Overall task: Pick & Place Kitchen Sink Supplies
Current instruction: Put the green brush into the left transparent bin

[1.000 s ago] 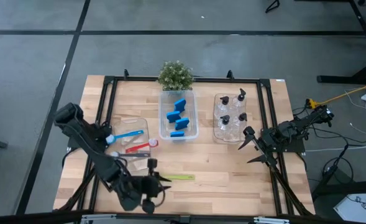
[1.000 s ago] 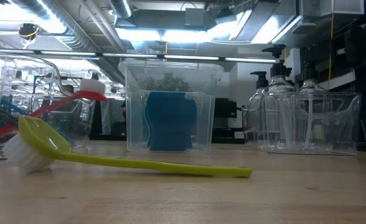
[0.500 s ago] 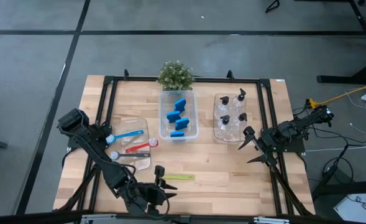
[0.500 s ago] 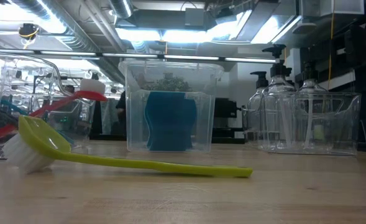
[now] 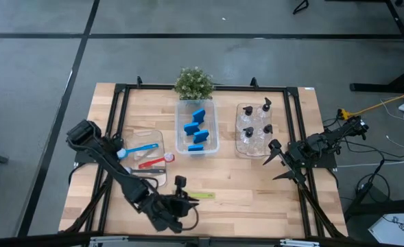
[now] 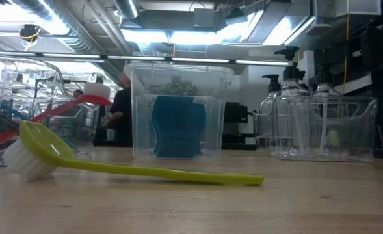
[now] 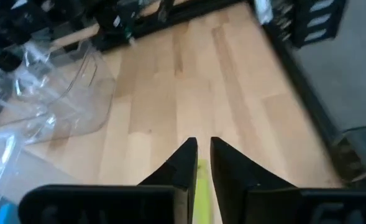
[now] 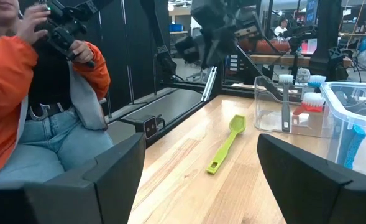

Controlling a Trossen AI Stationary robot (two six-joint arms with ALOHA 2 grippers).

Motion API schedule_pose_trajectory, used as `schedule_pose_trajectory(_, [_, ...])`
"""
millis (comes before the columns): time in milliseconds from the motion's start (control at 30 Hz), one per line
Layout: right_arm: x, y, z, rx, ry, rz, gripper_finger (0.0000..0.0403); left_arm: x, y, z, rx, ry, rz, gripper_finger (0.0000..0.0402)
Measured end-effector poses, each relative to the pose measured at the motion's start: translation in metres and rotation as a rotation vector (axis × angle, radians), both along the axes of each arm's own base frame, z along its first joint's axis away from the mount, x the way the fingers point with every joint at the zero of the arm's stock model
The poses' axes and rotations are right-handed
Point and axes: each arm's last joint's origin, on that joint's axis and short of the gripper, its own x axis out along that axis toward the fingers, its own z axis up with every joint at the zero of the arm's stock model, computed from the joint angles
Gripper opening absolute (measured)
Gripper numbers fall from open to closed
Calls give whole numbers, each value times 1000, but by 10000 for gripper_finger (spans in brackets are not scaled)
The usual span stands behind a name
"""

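The yellow-green brush [image 5: 203, 195] lies flat on the table near its front edge, head toward the left, bristles down [image 6: 28, 162]. My left gripper [image 5: 186, 200] hovers over its left part, pointing toward the table's right edge and slanting down. Its fingers [image 7: 186, 163] are shut to a narrow slit, through which the brush [image 7: 201, 186] shows below. It is absent from the low view, so it stands clear of the brush. My right gripper [image 5: 277, 161] waits open at the table's right side. Red, blue and grey brushes lie in the left bin [image 5: 153, 137].
The middle bin [image 5: 214, 127] holds blue sponges and the right bin [image 5: 239, 130] holds clear pump bottles. A potted plant [image 5: 193, 82] stands at the far edge. A person in an orange jacket [image 8: 27, 93] stands beside the table. Bare wood lies right of the brush.
My left gripper has moved toward the table's right edge and a little down, coming over the yellow-green brush. The brush has stayed where it was.
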Motion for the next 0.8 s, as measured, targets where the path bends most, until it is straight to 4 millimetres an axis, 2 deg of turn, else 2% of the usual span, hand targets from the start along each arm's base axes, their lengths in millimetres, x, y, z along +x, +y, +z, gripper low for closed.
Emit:
schedule_pose_trajectory(233, [0,0,0,0,0,0,308,13,9,-21,52,91,-9,21])
schedule_pose_trajectory(333, [0,0,0,0,0,0,308,11,12,-26,76,148,-16,15])
schedule_pose_trajectory(467, [0,0,0,-1,-1,0,308,16,15,-39,77,286,-13,10])
schedule_pose_trajectory(633, [0,0,0,-1,-1,1,308,30,15,-25,33,283,-50,11])
schedule_pose_trajectory(800, [0,0,0,-1,0,-7,308,43,11,-33,101,381,-74,23])
